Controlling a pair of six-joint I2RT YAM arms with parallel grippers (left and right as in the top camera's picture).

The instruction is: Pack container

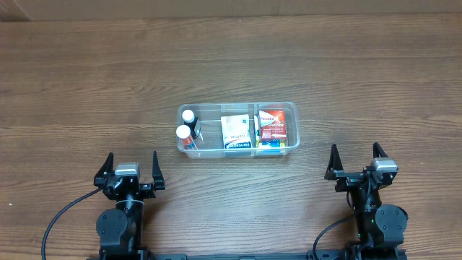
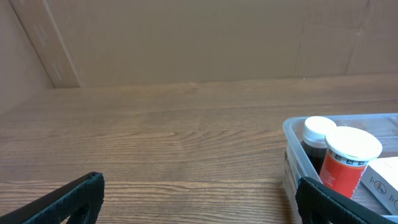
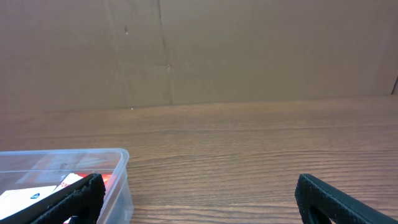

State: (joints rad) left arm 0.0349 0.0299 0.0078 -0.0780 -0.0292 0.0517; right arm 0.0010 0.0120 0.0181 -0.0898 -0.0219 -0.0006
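Overhead had the container mid-frame on the counter, long axis left-right, up-frame between my left tool and right tool, both spread wide, empty, about equally near.

Overhead cam looks straight down on the table from fairly high up. Both wrist cams sit low, skimming the table, facing the cardboard wall. All three catch the container: left wrist its left end, right wrist its right end.

Part of container beyond each wrist view's edge — box lettering too small.
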